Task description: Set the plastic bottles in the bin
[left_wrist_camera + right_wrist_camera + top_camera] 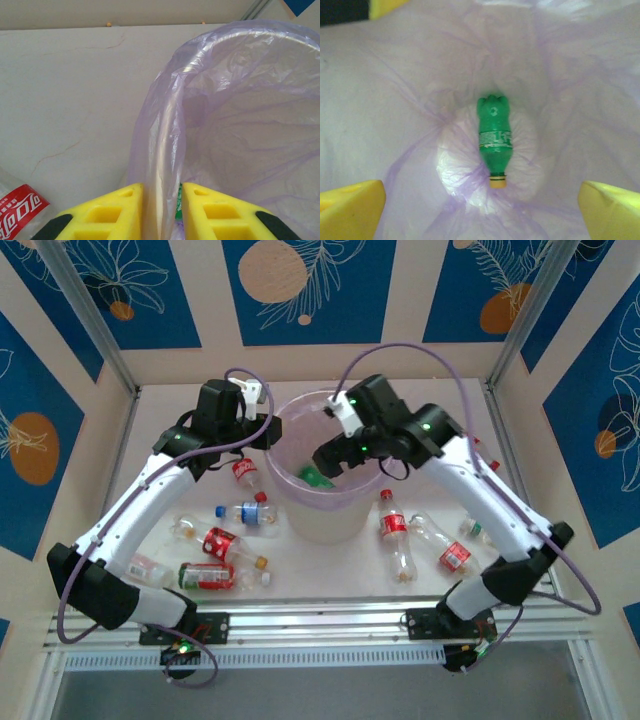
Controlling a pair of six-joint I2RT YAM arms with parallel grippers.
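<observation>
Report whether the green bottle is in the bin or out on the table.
In. The green bottle lies on its side at the bottom of the bin, below the open right gripper.

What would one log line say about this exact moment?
left tool: clamps bin rim | right tool: open above bin | green bottle: inside bin | other bottles: outside
</observation>
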